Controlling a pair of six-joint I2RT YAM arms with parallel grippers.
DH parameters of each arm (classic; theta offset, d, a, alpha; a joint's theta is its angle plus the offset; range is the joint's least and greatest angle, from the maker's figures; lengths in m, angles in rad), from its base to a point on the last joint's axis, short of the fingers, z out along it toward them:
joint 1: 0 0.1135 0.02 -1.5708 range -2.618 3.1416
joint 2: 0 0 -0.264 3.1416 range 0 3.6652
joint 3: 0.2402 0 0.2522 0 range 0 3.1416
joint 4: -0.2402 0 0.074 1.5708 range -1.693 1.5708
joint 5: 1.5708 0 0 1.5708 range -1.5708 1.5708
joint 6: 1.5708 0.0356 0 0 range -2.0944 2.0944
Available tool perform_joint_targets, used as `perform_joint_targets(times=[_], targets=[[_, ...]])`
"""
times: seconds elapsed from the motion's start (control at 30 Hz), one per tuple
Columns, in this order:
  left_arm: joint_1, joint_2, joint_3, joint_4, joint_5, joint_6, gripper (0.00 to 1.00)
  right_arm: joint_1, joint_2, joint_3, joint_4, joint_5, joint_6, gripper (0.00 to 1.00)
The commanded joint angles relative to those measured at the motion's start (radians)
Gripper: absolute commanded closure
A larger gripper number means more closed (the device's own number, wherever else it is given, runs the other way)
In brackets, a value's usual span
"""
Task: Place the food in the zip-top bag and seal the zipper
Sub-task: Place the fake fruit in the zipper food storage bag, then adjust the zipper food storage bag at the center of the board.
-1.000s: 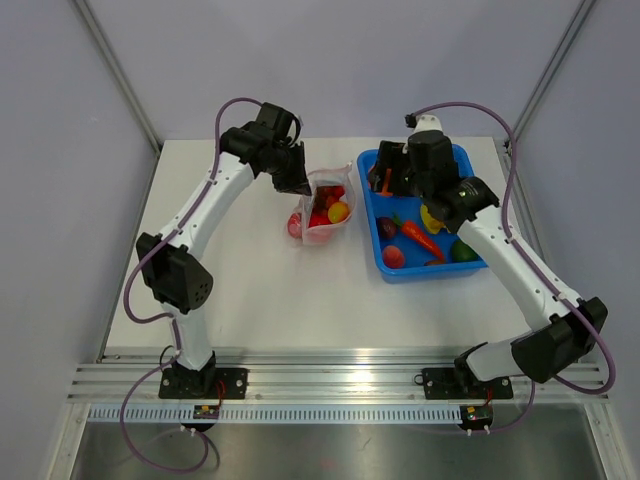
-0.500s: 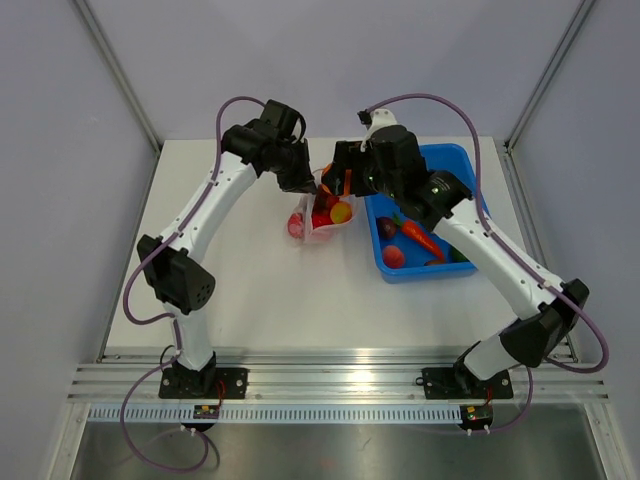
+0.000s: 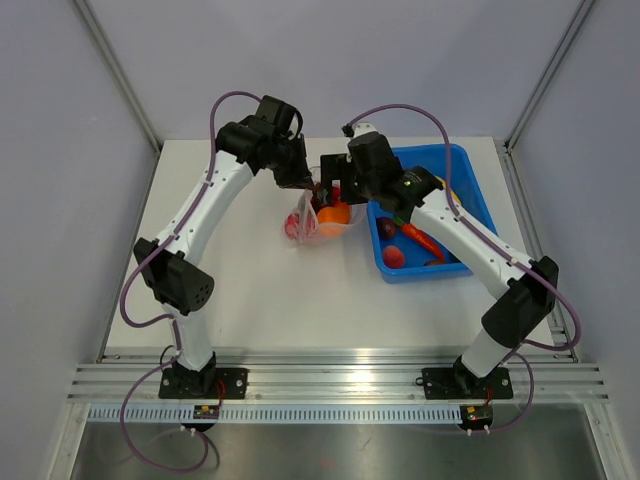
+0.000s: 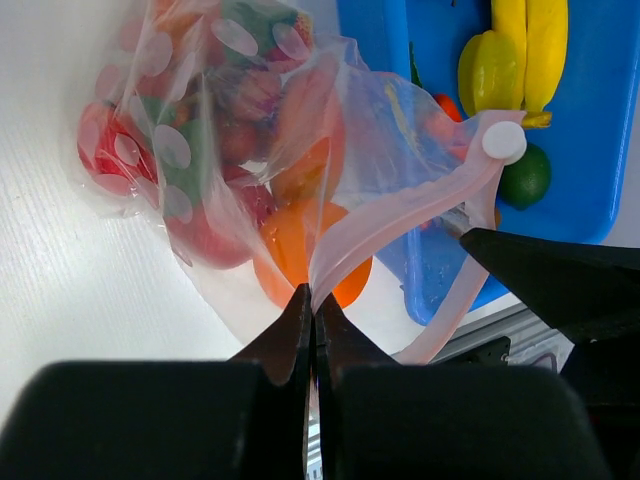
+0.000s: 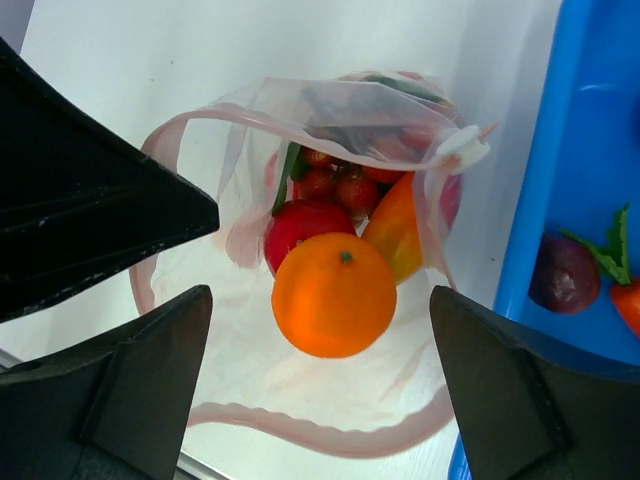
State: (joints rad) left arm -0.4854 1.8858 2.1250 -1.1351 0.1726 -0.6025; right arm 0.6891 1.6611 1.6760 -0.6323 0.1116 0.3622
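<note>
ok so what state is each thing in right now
bag, mouth open, held up by one edge
zipper, unsealed, pinched by the left gripper
left gripper, shut on the zipper
right gripper, open over the bag mouth
orange, loose in the bag mouth, on top of other food
tray, holds banana, carrot and more food

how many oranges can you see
1: the orange lies inside the open zip-top bag, on top of the other food. More could be hidden beneath it.

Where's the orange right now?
Right wrist view: the orange sits inside the open bag, directly under the open right gripper, left of the blue tray.
</note>
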Motion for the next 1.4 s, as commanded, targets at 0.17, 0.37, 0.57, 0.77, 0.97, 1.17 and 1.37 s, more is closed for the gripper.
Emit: perform_joint_targets(times=[0.17, 0.37, 0.57, 0.77, 0.97, 1.17, 1.37], targets=[[0.018, -0.068, -0.016, 0.040, 0.045, 0.049, 1.00, -0.063, -0.129, 0.007, -0.033, 0.133, -0.086, 0.28], [0.033, -0.067, -0.022, 0.043, 0.051, 0.067, 1.00, -0.132, -0.107, 0.007, -0.050, -0.076, -0.115, 0.25], [0.034, -0.054, -0.005, 0.040, 0.057, 0.075, 1.00, -0.129, -0.046, -0.016, -0.083, -0.197, -0.143, 0.19], [0.034, -0.053, -0.005, 0.044, 0.065, 0.073, 1.00, -0.128, -0.049, -0.091, -0.012, -0.260, -0.117, 0.40], [0.034, -0.062, 0.024, 0.040, 0.109, 0.139, 1.00, -0.118, -0.017, 0.017, -0.084, -0.251, -0.088, 1.00], [0.047, -0.093, 0.131, 0.110, 0.073, 0.302, 1.00, -0.118, -0.058, 0.166, -0.135, -0.191, 0.065, 1.00], [0.073, -0.073, 0.122, 0.130, 0.004, 0.443, 0.27, -0.118, 0.003, 0.168, -0.109, -0.165, 0.306, 1.00]])
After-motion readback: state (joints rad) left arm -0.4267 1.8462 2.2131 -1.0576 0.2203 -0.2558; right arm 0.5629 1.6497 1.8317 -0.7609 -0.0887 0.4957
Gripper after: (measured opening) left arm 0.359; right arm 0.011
